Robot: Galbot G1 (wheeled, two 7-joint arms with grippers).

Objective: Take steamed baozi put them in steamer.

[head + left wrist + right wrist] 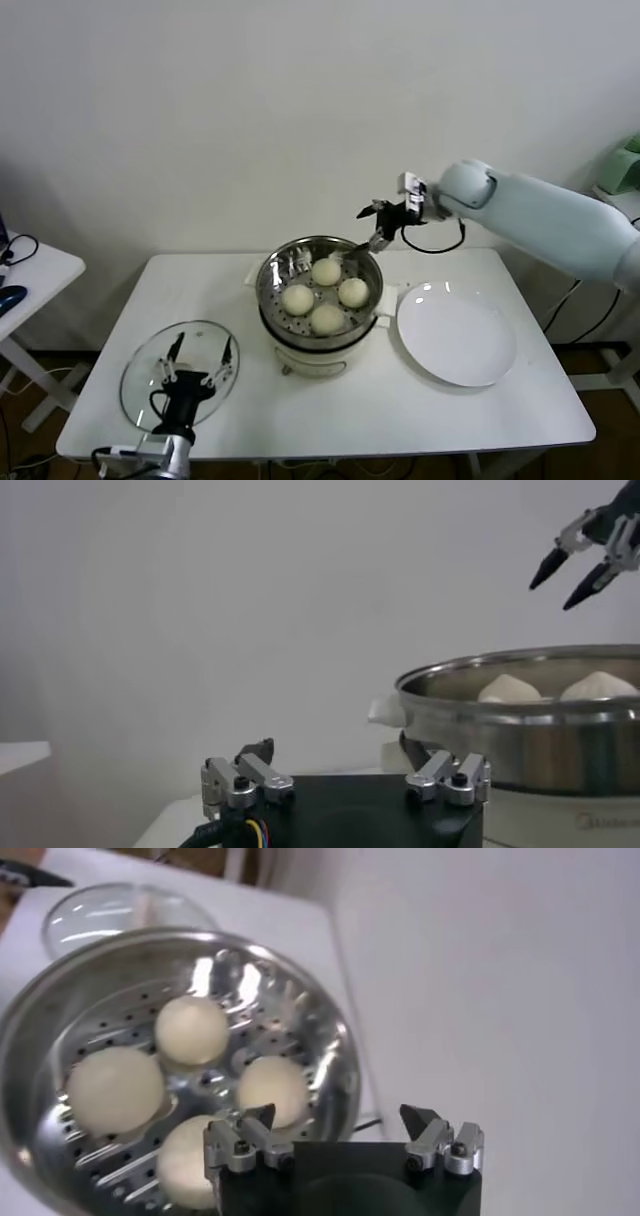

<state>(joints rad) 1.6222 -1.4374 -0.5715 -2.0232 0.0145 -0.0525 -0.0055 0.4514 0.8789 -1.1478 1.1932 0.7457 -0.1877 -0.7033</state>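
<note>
Several cream-white baozi [326, 271] lie in the shiny steel steamer [272, 270] on its white cooker base at the table's middle. They also show in the right wrist view [190, 1029], inside the steamer [330, 1038]. My right gripper [375, 225] is open and empty, raised above the steamer's far right rim; it shows in the left wrist view [575, 565] too. My left gripper [196, 360] is open and empty, low at the table's front left over the glass lid. The left wrist view shows the steamer [520, 735] with two bun tops [508, 688].
A flat white plate [456, 335] lies right of the steamer, bare. A round glass lid [150, 375] lies at the front left under my left gripper. A small white side table [30, 275] stands to the far left.
</note>
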